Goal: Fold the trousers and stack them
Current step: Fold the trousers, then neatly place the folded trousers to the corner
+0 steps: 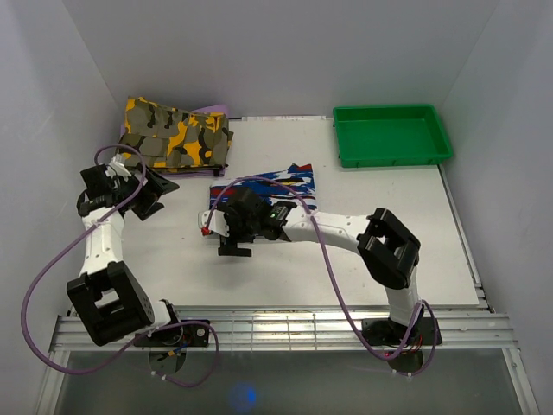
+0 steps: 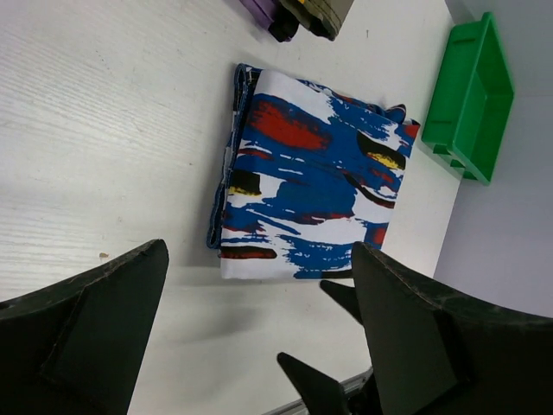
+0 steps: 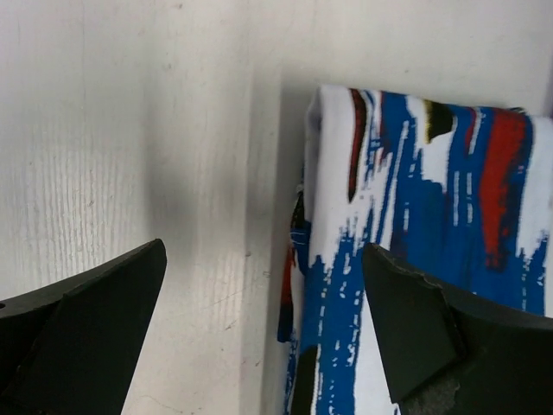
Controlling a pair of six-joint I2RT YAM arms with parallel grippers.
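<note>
At the counter's (image 1: 346, 259) far left corner, a camouflage garment (image 1: 177, 134) is seen folded. Just in front of it, the left tool (image 1: 151, 194) is held wide open above bare counter, and nothing is gripped in it. Near the middle, the right tool (image 1: 226, 232) is likewise spread open and empty, hung over the front edge of the trousers (image 1: 289, 183). The trousers are laid flat on the counter, folded into a compact rectangle. At the far right, a green tray (image 1: 393, 134) is set, apart from the trousers.
</note>
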